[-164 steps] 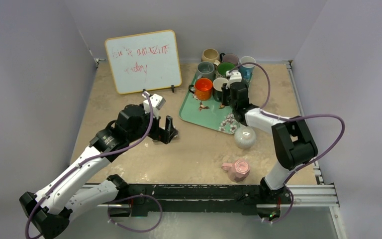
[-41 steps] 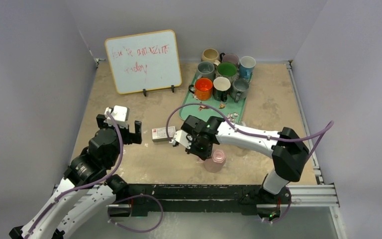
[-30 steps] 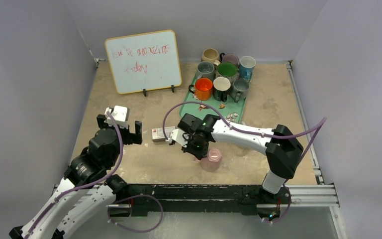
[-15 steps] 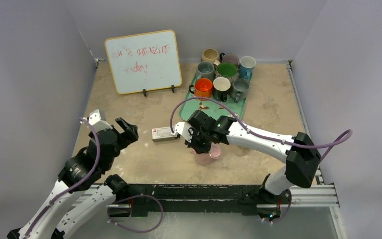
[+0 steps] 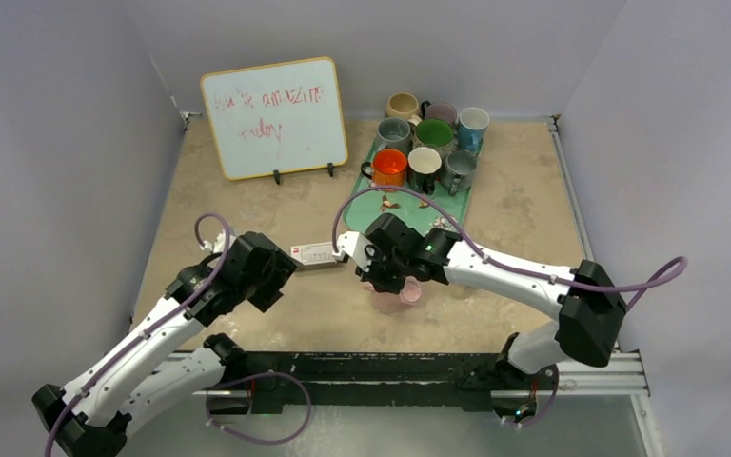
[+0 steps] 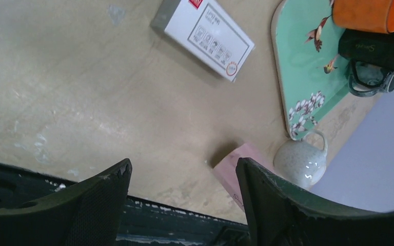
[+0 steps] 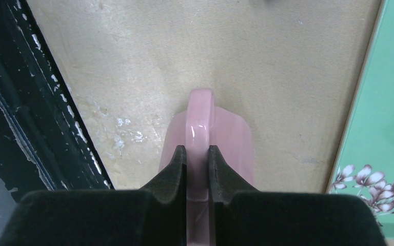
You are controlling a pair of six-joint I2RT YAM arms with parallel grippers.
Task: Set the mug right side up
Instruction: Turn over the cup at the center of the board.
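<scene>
The pink mug [image 5: 405, 290] is near the table's front middle, held by its handle [image 7: 201, 115] in my right gripper [image 5: 387, 276]. In the right wrist view the fingers [image 7: 177, 164] are shut on both sides of the handle, with the mug body [image 7: 236, 138] below them close to the table. In the left wrist view the mug [image 6: 234, 168] looks tilted. I cannot tell where its mouth faces. My left gripper [image 5: 281, 276] is open and empty, left of the mug [image 6: 183, 165].
A white card box [image 5: 314, 254] lies between the two grippers [image 6: 205, 38]. A green tray [image 5: 366, 205] at the back holds several mugs, among them an orange one [image 5: 388, 168]. A speckled grey mug [image 6: 301, 161] sits by the tray's near corner. A whiteboard [image 5: 274, 116] stands at the back left.
My right gripper took the pink mug by its handle and has carried it left and a little back from the front right. My left arm has turned its gripper and moved it down and toward the front.
</scene>
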